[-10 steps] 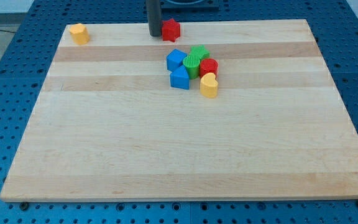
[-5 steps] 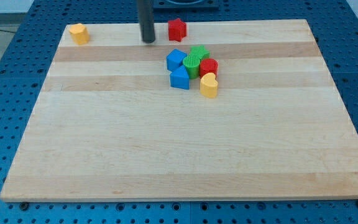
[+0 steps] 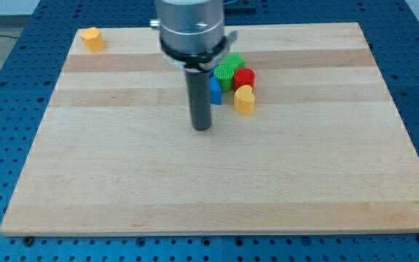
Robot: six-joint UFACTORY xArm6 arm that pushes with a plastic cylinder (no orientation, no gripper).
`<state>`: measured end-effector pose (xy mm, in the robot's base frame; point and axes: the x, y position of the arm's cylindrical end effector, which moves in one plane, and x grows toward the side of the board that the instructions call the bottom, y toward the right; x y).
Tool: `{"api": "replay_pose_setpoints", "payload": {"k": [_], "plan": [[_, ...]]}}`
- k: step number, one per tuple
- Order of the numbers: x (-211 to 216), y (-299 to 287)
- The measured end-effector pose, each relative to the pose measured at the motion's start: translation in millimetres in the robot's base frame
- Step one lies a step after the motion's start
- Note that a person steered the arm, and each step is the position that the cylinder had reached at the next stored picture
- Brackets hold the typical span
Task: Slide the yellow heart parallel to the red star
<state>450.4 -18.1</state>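
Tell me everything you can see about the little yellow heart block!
The yellow heart is a small, smooth, plastic-looking block lying on the wooden board. It sits at the lower right edge of a cluster, close against the red block just above it, though whether they touch is unclear. My tip rests on the board to the view's left of it and a little lower, clearly apart.

Two yellow blocks (image 3: 244,100) (image 3: 92,38), two green (image 3: 228,70), two red (image 3: 244,78), two blue (image 3: 215,90)

my tip (image 3: 202,129) on board | yellow heart (image 3: 244,100) to its right, apart
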Motion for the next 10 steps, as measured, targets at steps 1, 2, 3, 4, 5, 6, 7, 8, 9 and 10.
{"api": "replay_pose_setpoints", "payload": {"k": [1, 2, 3, 4, 5, 6, 7, 8, 9, 10], "plan": [[-14, 16], [-32, 20], [-38, 50], [-38, 68], [-38, 93], [-38, 105], [-46, 114], [-59, 133], [-59, 156], [-59, 174]]}}
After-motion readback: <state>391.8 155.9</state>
